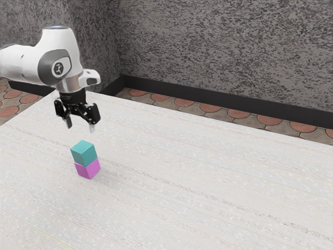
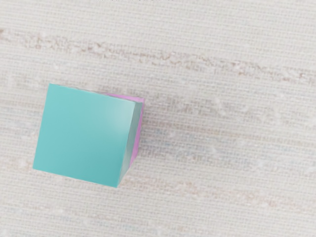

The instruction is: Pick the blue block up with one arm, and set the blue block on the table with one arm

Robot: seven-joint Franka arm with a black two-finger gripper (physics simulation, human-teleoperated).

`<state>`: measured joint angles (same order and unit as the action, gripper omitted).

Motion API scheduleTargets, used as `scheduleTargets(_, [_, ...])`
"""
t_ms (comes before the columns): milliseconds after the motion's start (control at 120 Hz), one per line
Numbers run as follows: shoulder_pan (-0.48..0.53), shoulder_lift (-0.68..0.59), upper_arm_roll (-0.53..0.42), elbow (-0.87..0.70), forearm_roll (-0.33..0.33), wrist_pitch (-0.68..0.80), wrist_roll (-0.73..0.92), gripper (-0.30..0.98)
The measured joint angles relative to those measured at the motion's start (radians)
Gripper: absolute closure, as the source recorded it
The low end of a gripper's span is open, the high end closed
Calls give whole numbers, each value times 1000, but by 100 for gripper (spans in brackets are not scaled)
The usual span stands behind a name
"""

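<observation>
Reaching in from the exterior view's left, the single arm (image 1: 21, 65) ends in a downturned tool (image 1: 80, 126), which stands open, its two fingertips apart with nothing between them. A little farther toward the exterior view's right, and below those fingertips, sits the blue block (image 1: 84, 152), a teal-blue cube with clear space between it and the tool. It rests on the pink block (image 1: 88, 168), whose edge peeks out past it in the wrist view as well, so the stack looks slightly uneven. Beyond them, toward the exterior view's right, the pale table (image 1: 208, 182) spreads out.

The coming move turns on that drop: mostly downward, I judge, with a small sideways correction to center over the cube. Being a cube, it offers no long axis, though its sides seem turned a little from the hand's, so a slight twist may help the grip. The pick is yet to be made; going too low could catch or nudge the lower block.
</observation>
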<state>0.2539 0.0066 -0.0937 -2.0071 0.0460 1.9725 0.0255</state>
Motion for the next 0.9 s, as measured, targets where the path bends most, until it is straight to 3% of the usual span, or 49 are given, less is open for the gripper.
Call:
scheduleTargets(300, [24,-66,-1,-175,19,176,91,0])
scheduleTargets(900, [65,30,3,-158,39,262,180,0])
